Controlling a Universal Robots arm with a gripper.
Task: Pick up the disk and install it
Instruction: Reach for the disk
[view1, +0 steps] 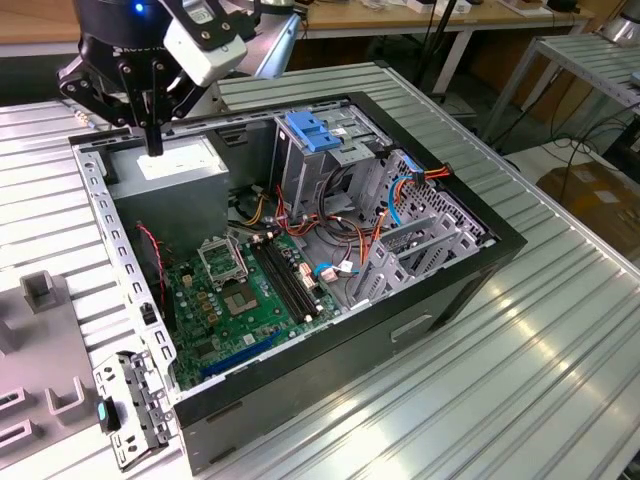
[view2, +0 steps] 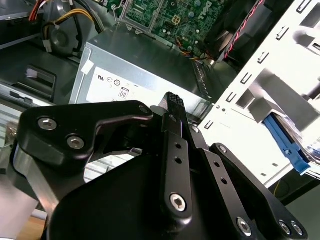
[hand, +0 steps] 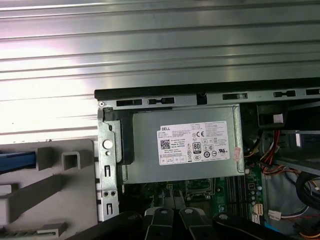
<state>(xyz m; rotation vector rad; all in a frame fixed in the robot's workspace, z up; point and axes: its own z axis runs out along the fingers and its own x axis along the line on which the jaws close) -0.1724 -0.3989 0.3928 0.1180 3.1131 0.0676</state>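
1. Blue plastic frame and a bit of silver-grey metal are what I see of the flat disk (view2: 285, 142) in the second wrist view. It lies in the pale grey holder rack (view2: 250, 100), beside the open black computer case (view1: 460, 295).
2. The black gripper (view1: 153, 148) has its fingers pressed together with nothing between them.
3. It hangs over the grey power-supply box with the white sticker (view1: 175, 165), well apart from the disk.
4. Inside the case I see a green motherboard (view1: 240, 300).
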